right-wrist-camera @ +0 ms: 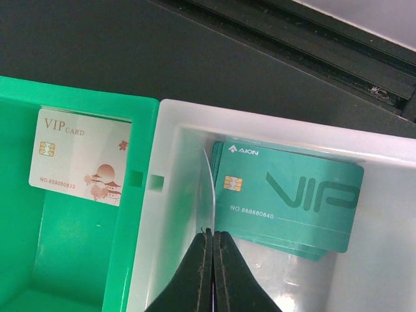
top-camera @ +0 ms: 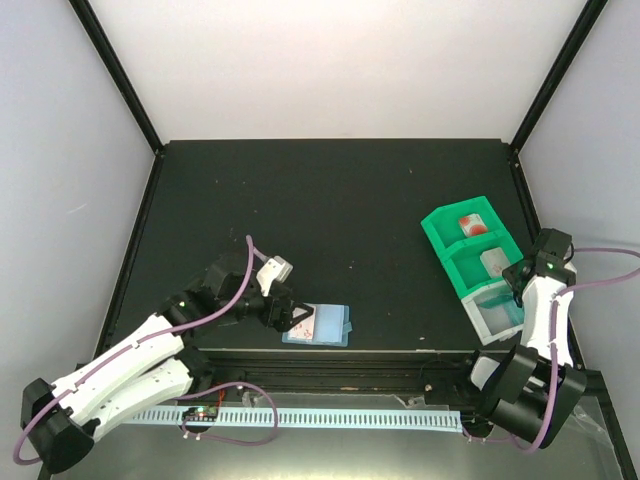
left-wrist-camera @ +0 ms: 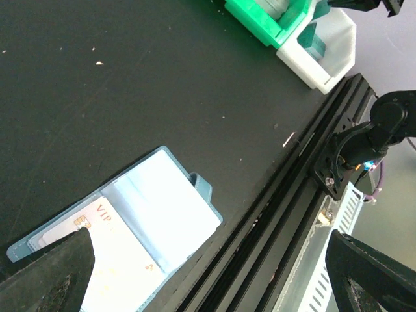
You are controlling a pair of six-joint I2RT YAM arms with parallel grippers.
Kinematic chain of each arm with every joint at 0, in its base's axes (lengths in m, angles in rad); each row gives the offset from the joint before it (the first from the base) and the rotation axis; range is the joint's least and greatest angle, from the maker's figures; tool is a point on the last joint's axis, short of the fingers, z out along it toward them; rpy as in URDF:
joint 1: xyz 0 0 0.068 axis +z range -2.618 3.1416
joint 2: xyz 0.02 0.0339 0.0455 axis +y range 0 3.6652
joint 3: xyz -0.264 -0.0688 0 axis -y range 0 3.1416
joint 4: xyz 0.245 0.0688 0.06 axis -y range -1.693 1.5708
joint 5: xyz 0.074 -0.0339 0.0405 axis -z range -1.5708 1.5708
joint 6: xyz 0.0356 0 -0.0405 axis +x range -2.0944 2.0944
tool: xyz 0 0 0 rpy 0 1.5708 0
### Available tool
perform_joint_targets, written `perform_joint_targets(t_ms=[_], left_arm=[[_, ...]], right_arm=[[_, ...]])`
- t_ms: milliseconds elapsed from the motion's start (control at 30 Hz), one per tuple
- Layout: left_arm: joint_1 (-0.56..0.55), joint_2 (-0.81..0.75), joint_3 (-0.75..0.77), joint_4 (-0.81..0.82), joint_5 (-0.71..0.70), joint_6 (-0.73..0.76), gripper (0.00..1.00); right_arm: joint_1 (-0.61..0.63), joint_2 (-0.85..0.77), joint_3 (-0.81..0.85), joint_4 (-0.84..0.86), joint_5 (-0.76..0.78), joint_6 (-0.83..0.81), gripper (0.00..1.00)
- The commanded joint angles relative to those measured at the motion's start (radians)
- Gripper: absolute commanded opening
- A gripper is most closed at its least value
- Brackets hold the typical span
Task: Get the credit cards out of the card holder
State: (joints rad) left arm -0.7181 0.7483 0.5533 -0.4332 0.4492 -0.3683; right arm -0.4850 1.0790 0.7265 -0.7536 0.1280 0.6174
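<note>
Well, card holder (top-camera: 325,326) lengthwise left-right

Seen from above the table, the left arm (top-camera: 120,370) and the right arm (top-camera: 545,330) are wearing smooth white shells over chunky black joints, with black housings bulking at their bases. Purple cables (top-camera: 249,265) are looping loosely off each arm and trailing round the bases, and a small green light (top-camera: 183,303) is glowing on a black joint of each. Up close, the fingers (left-wrist-camera: 52,279) of the left gripper (left-wrist-camera: 208,237) are showing as matte black wedges with a rough, pebbled surface, while those of the right gripper (right-wrist-camera: 211,235) are tapering into slim, smooth black blades
</note>
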Motion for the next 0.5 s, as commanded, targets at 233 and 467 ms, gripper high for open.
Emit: perform_joint_targets(t_ms=[233,467], left_arm=[[0.021,0.014,0.046,-0.003,0.026,0.023,0.99],[0.021,0.014,0.047,-0.005,0.032,0.022,0.99]], right_arm=[[-0.009,0.013,0.007,-0.043,0.12,0.038,0.03],[-0.009,0.024,0.04,-0.119,0.247,0.112,0.22]])
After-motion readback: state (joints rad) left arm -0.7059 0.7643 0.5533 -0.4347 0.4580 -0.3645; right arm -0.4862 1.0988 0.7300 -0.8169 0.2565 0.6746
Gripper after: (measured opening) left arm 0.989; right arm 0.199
